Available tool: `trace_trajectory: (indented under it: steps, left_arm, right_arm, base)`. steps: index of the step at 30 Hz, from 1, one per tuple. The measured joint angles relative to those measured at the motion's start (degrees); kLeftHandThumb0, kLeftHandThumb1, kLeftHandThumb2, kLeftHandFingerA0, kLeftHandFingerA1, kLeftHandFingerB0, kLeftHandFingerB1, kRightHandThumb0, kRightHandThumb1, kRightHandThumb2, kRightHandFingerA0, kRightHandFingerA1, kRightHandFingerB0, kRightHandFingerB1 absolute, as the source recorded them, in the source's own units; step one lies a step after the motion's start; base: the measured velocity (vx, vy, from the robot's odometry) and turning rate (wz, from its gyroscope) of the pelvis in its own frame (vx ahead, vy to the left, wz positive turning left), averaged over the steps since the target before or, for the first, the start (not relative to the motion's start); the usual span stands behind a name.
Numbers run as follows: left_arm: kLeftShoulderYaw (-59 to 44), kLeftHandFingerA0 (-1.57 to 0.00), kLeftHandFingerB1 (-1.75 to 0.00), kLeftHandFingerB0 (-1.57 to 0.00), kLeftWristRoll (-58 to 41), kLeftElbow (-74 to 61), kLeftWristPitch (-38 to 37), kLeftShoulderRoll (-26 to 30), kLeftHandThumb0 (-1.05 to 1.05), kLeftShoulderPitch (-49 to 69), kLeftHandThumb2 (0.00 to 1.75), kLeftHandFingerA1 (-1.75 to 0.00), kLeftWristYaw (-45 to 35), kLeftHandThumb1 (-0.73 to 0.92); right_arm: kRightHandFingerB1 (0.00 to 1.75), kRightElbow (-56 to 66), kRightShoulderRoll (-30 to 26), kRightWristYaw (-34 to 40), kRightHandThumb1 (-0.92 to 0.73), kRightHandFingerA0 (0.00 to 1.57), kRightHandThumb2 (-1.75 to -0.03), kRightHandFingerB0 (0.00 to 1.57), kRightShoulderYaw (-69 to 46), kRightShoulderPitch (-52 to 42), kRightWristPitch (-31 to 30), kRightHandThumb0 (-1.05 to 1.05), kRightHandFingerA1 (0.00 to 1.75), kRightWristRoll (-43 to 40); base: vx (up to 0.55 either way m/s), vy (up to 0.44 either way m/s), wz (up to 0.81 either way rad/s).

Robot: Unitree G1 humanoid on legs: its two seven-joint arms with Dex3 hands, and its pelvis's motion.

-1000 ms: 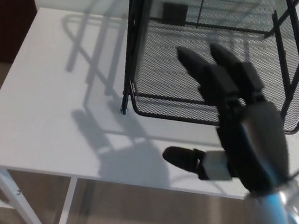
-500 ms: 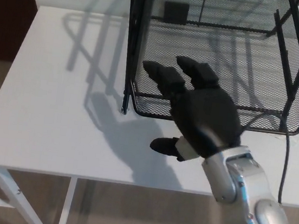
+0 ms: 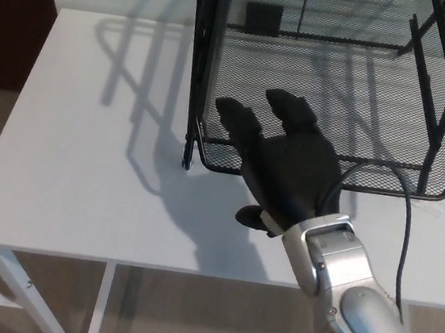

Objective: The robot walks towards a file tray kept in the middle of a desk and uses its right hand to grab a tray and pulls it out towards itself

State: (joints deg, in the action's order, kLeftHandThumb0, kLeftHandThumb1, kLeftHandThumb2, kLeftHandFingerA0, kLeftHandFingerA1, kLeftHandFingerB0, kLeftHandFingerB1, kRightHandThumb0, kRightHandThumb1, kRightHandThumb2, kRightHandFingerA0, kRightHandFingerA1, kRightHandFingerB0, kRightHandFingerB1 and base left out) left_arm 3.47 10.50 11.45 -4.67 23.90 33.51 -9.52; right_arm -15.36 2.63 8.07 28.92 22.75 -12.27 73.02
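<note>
A black wire-mesh file tray sits in a black frame on the white desk. My right hand hovers above the tray's front rim near its left corner. Its two fingers reach over the rim and are spread above the mesh floor, while the thumb stays outside in front, over the desk. The fingers are not curled around the rim. My silver forearm comes up from the lower right. My left hand does not show.
A black cable loops from my wrist over the tray's front rim. A small dark object stands behind the tray. The desk's front edge is close below my hand, with a white leg over brown floor.
My right hand has dropped from above the tray's right side and swung left, coming lower with its fingers held above the front rim. The tray has not moved.
</note>
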Motion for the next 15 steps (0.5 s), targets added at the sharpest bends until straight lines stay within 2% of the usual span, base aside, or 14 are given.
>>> trace_trajectory:
  steps: [1,4,5,6,8,9,11,12,15]
  left_arm:
    - [0.21,-0.48,-0.36,-0.35,0.10,0.01,0.00,0.24,-0.49,0.04,0.60,-0.42,-0.02,0.67]
    - [0.57,-0.49,-0.36,-0.35,0.46,0.01,0.00,0.85,-0.50,0.16,0.59,-0.42,-0.09,0.67]
    - [0.68,-0.49,-0.36,-0.35,0.59,0.01,-0.01,1.06,-0.50,0.18,0.59,-0.42,-0.10,0.67]
    - [0.76,-0.49,-0.36,-0.35,0.67,0.00,-0.01,1.19,-0.49,0.20,0.59,-0.42,-0.11,0.67]
    - [0.93,-0.49,-0.36,-0.34,0.85,-0.05,-0.01,1.41,-0.48,0.29,0.59,-0.42,-0.16,0.67]
    - [1.06,-0.50,-0.36,-0.35,0.95,-0.19,-0.01,1.58,-0.49,0.40,0.59,-0.42,-0.23,0.67]
    - [1.24,-0.50,-0.36,-0.35,1.14,-0.37,-0.01,1.88,-0.49,0.52,0.59,-0.42,-0.35,0.67]
    - [1.46,-0.50,-0.36,-0.34,1.31,-0.39,-0.02,2.24,-0.50,0.56,0.59,-0.42,-0.43,0.67]
    - [1.94,-0.50,-0.36,-0.35,1.81,0.11,-0.21,2.97,-0.49,0.44,0.59,-0.42,-0.62,0.67]
  right_arm:
    - [0.29,-0.06,0.01,0.28,-0.34,0.04,-0.51,0.15,0.42,0.00,-0.63,-0.68,0.39,0.65]
    - [0.30,-0.31,0.05,1.11,-0.35,0.02,-0.52,0.13,1.79,-0.02,-2.58,-0.70,0.39,2.22]
    - [0.29,-0.41,0.07,1.42,-0.34,0.06,-0.52,0.16,2.23,-0.02,-3.29,-0.70,0.38,2.83]
    - [0.30,-0.52,0.10,1.69,-0.28,0.08,-0.59,0.15,2.57,-0.02,-3.90,-0.71,0.35,3.31]
    - [0.29,-0.67,0.21,2.19,-0.29,0.09,-0.59,0.14,3.15,-0.14,-4.98,-0.70,0.35,3.92]
    - [0.48,-0.67,0.28,2.46,0.01,0.02,-0.70,0.00,3.43,-0.31,-5.59,-0.30,0.52,4.19]
    - [0.48,-0.64,0.38,2.75,0.00,0.02,-0.70,0.00,3.80,-0.72,-6.48,-0.30,0.52,4.54]
    - [0.28,-0.63,0.40,2.99,-0.33,0.12,-0.52,0.19,4.14,-1.21,-7.23,-0.64,0.34,4.85]
    - [0.28,-0.66,0.43,4.36,-0.31,0.12,-0.51,0.19,4.37,-2.21,-8.68,-0.62,0.34,5.33]
  base:
    - [0.00,0.000,0.00]
    - [0.00,0.000,0.00]
    - [0.00,0.000,0.00]
    - [0.00,0.000,0.00]
    - [0.00,0.000,0.00]
    - [0.00,0.000,0.00]
    - [0.00,0.000,0.00]
    - [0.00,0.000,0.00]
    - [0.00,0.000,0.00]
